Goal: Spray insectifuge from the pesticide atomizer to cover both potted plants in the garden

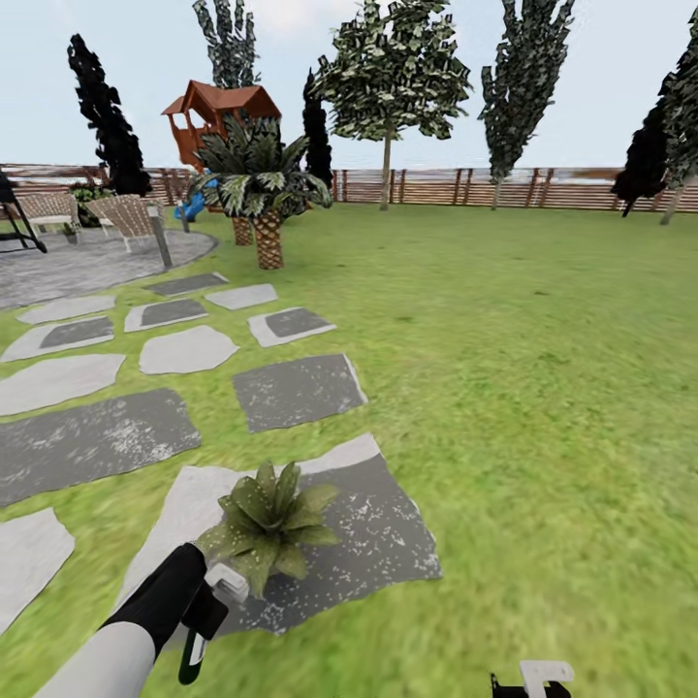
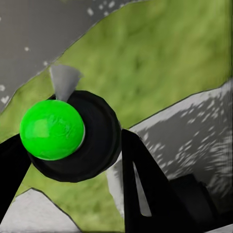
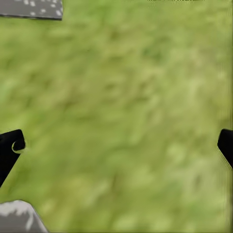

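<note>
Dark-bodied and topped with a bright green dome in the left wrist view, the small pesticide atomizer (image 2: 73,138) is sitting between the two black fingers (image 2: 150,194) of the left gripper (image 2: 68,165), whose jaws are closing snugly around its round body. A small grey cone is poking out beside the dome; it may be the nozzle, though the close, blurred view makes that uncertain. In the head view, the left gripper (image 1: 208,606) is hanging at the end of a black and white arm, with the gripper's white piece (image 1: 228,585) just beside the near leaves of a low rosette of broad pointed green leaves, one potted plant (image 1: 271,523). Its pot is hidden under the foliage. The plant is standing on a dark grey speckled stepping slab (image 1: 388,543) set in green lawn (image 1: 533,388).

Farther out, the right gripper (image 1: 531,683) is peeking in at the lower edge of the head view. In the right wrist view its black fingertips (image 3: 10,145) are standing wide apart over bare grass, holding nothing.

Beyond, more grey slabs are leading toward a round patio (image 1: 87,257) with chairs, a short palm (image 1: 262,189) and a brown slat fence (image 1: 533,186).

The risk from here is likely partial coverage: with the bottle so close and low at one side, spray may be reaching only the near leaves, and an off-aim nozzle would wet the slab instead.
</note>
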